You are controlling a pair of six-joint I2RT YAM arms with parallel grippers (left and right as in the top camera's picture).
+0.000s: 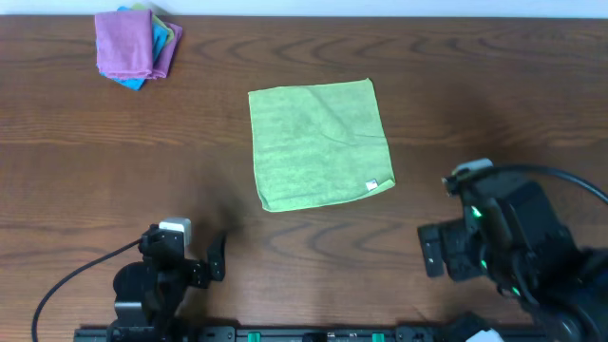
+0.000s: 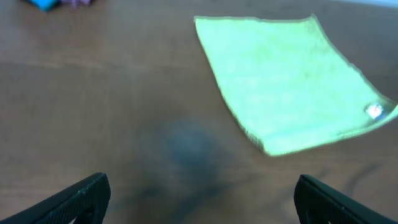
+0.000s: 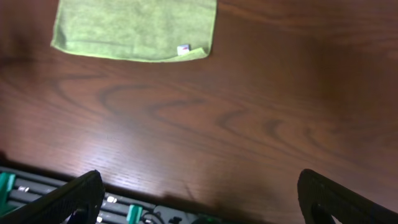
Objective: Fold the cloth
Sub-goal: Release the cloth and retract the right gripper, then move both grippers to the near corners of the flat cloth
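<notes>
The lime-green cloth (image 1: 320,144) lies flat and unfolded on the brown wooden table, its small white tag (image 1: 372,184) at the near right corner. It also shows in the left wrist view (image 2: 286,81) and the right wrist view (image 3: 134,28). My left gripper (image 1: 185,261) is open and empty near the table's front edge, left of the cloth. My right gripper (image 1: 446,249) is open and empty at the front right, apart from the cloth. Both sets of fingers show wide apart in the left wrist view (image 2: 202,199) and the right wrist view (image 3: 205,199).
A stack of folded cloths, purple (image 1: 128,43) on top with blue beneath, lies at the far left corner of the table. A rail with green parts (image 3: 124,208) runs along the table's front edge.
</notes>
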